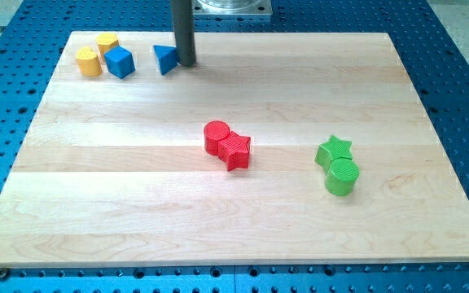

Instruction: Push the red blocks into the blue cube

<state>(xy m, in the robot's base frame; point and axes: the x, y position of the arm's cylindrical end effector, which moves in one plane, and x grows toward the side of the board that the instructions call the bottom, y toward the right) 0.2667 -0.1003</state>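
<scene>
A red cylinder (216, 137) and a red star block (236, 150) touch each other near the middle of the wooden board (137, 203). The blue cube (120, 62) sits at the view's top left, touching two yellow blocks. A blue triangular block (165, 59) lies to the right of the cube. My tip (186, 62) rests on the board just right of the blue triangle, touching or nearly touching it, far above and to the left of the red blocks.
A yellow cylinder (89, 62) and a yellow block (107, 43) sit at the top left beside the blue cube. A green star (334, 150) and a green cylinder (341, 176) touch each other at the right. A blue perforated table surrounds the board.
</scene>
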